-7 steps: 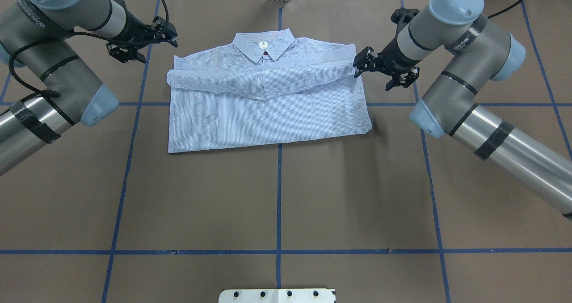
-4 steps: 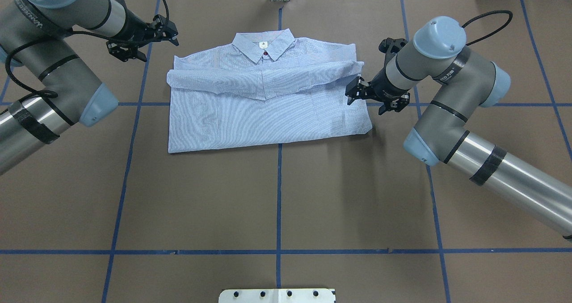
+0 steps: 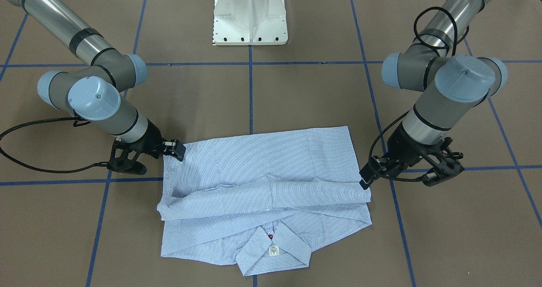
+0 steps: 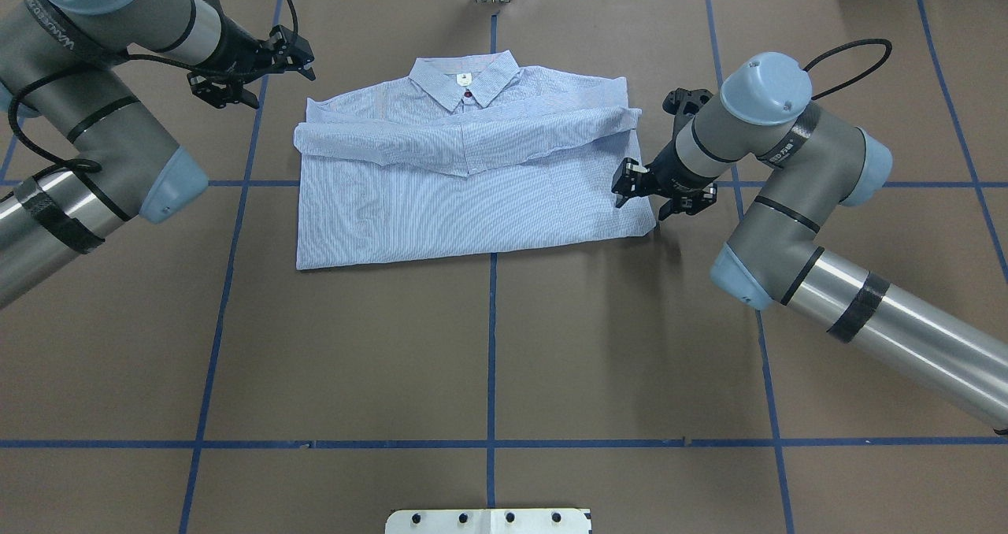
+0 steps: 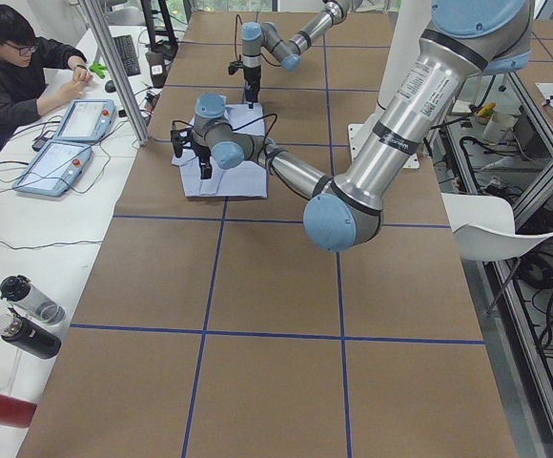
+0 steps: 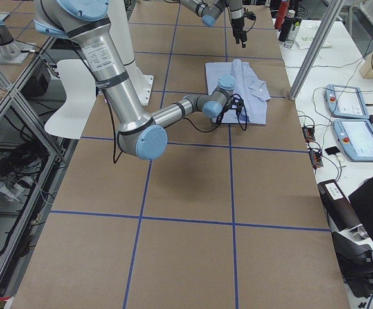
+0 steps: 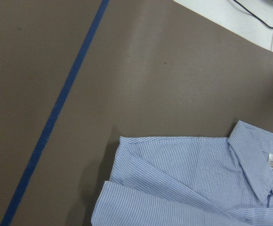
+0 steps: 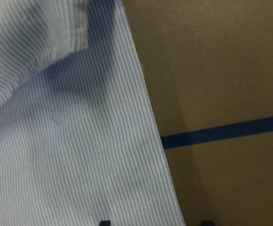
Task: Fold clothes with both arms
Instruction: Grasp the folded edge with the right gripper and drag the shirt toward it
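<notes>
I see the shirt (image 4: 472,211) lying flat on the far half of the counter (image 4: 354,345), right in the middle. Its collar (image 4: 492,73) points away from the robot. The shirt is thin, soft cloth with tiny blue and white stripes. A small white label (image 4: 463,78) sits inside the collar, and a red button (image 4: 469,93) is just under it. Both sleeves (image 4: 394,144) are folded across the chest, so the shirt looks like a wide box shape.

The counter is flat, dull brown, with blue lines (image 4: 491,321) making big squares. The arms (image 4: 787,148) are round grey tubes with light blue caps.

The black right end effector (image 4: 639,207) is spread wide over the shirt's right edge, near the bottom corner. I cannot tell if it touches the cloth. The left end effector (image 4: 272,77) is spread too, holding nothing, beside the shirt's left shoulder and apart from it.
</notes>
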Robot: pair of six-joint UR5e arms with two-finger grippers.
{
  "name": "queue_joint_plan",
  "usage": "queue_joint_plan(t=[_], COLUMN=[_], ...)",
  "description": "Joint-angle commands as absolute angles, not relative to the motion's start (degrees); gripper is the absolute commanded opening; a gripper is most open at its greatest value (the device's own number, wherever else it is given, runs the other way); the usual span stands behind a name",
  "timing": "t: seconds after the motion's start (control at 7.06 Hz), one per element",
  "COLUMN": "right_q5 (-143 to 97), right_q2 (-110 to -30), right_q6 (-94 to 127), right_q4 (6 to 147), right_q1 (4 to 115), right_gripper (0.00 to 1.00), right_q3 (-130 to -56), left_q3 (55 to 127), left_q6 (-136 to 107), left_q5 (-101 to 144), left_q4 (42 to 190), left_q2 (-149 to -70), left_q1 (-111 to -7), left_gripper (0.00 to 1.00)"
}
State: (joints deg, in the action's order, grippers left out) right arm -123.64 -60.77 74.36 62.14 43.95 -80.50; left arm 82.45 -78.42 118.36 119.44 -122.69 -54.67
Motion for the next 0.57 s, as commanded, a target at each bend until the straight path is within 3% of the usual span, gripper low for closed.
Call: queue_joint_plan(t=[0.0, 0.14, 0.28, 0.43], right_q5=[-123.75, -124.36, -124.45, -124.54], right_q2=[-60.73, -60.73, -61.17, -63.00], right_q6=[74.36, 74.27, 74.35, 74.27], right_q4=[62.14, 62.14, 62.14, 62.14], right_q1=[43.86, 43.86, 44.03, 43.95], right_gripper=[0.42, 0.11, 0.00, 0.00], right_q3=[-80.51, -80.68, -81.47, -83.65], left_q3=[83.14, 83.32, 83.93, 84.02], left_q6=[-78.49, -78.49, -78.75, -78.75], left_q5=[118.39, 118.74, 118.74, 118.74], left_q4=[119.44, 119.36, 119.36, 119.36], left_q2=[-122.70, -122.70, -122.61, -122.61], left_q1=[-54.75, -54.76, -54.76, -54.84], left_gripper=[1.00, 1.00, 1.00, 1.00])
